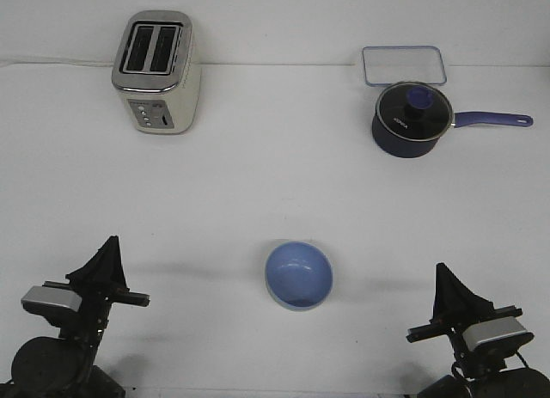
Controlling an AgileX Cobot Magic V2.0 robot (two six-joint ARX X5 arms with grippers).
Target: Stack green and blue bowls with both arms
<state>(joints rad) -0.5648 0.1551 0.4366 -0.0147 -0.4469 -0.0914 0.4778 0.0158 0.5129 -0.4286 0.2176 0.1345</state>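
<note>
Left gripper, right gripper: both raised above the table, empty; whether parted, you cannot tell. Blue bowl: upright, centred between them. Approach the rim gently; avoid tipping.

Both arms run off the bottom edge; toaster buttons too small to read.

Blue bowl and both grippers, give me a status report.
Left gripper and right gripper hold nothing. Blue bowl sits between them, untouched. Green bowl not seen. Nothing blocks.
</note>
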